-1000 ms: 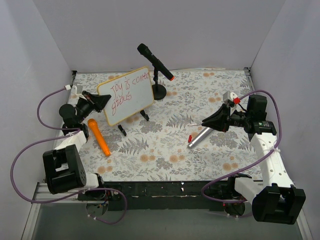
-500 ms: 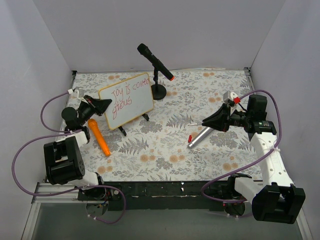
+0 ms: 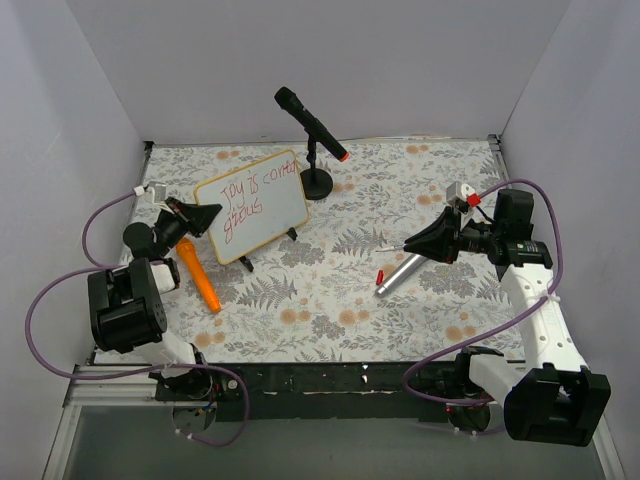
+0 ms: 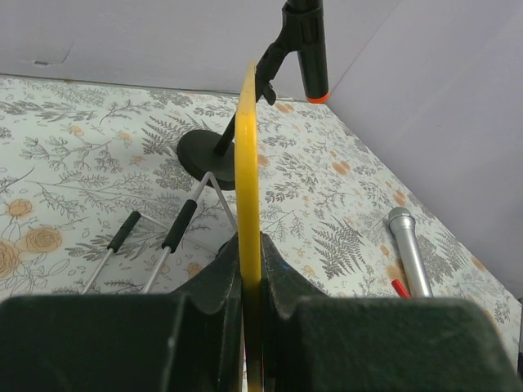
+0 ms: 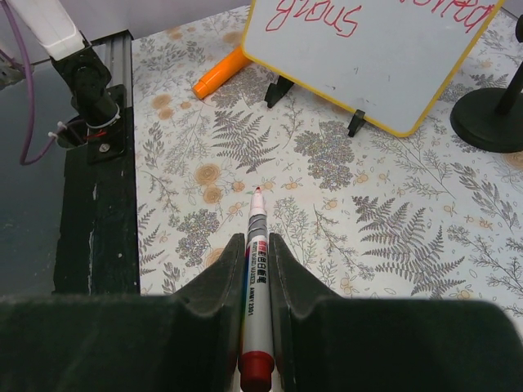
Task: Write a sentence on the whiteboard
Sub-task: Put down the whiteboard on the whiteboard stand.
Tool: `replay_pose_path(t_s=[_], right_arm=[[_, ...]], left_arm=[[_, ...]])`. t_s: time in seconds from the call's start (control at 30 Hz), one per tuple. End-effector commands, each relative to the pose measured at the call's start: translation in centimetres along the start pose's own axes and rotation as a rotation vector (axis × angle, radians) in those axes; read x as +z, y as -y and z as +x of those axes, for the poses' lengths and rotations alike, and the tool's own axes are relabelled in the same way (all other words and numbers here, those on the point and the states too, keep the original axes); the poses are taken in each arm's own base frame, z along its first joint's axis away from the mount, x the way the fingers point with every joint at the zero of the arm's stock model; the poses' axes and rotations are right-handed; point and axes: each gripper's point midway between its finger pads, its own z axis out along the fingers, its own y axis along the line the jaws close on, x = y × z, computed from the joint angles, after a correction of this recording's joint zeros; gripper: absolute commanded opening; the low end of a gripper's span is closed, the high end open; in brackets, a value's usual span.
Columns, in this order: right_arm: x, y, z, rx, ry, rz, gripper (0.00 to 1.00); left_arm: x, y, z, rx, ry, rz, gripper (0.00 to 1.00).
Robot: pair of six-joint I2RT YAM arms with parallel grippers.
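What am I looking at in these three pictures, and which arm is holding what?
Two robot arms are bolted at the near edge of a table covered with a floral cloth. The wide picture looks down from above and behind the arms. The other two pictures come from a camera on each wrist, looking out along that arm's own two fingers.

The left gripper is shut on the edge of the whiteboard, a small framed board on black legs with the sentence written on it in red. The right gripper is shut on a marker, uncapped, tip pointing outward.

On the cloth lie an orange stick-shaped thing beside the board and a silver microphone near the right gripper. A black microphone stands on its stand behind the board.
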Motion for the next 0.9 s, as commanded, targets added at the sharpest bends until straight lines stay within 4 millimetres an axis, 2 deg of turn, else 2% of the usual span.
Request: replay_pose_path(t_s=[0.0, 0.27, 0.6, 0.87], right_arm=[[0.0, -0.1, -0.1, -0.011, 0.017, -0.022, 0.01], [0.0, -0.1, -0.1, -0.007, 0.017, -0.024, 0.01], [0.0, -0.1, -0.2, 0.001, 0.017, -0.026, 0.01], [0.0, -0.1, -0.2, 0.015, 0.017, -0.031, 0.01]], left_arm=[[-0.7, -0.4, -1.9, 0.120, 0.080, 0.019, 0.04], [-1.1, -1.2, -0.9, 0.152, 0.084, 0.008, 0.13], [-1.0, -2.1, -1.2, 0.225, 0.089, 0.038, 0.18], [-0.7, -2.1, -2.6, 0.319, 0.084, 0.060, 0.21]])
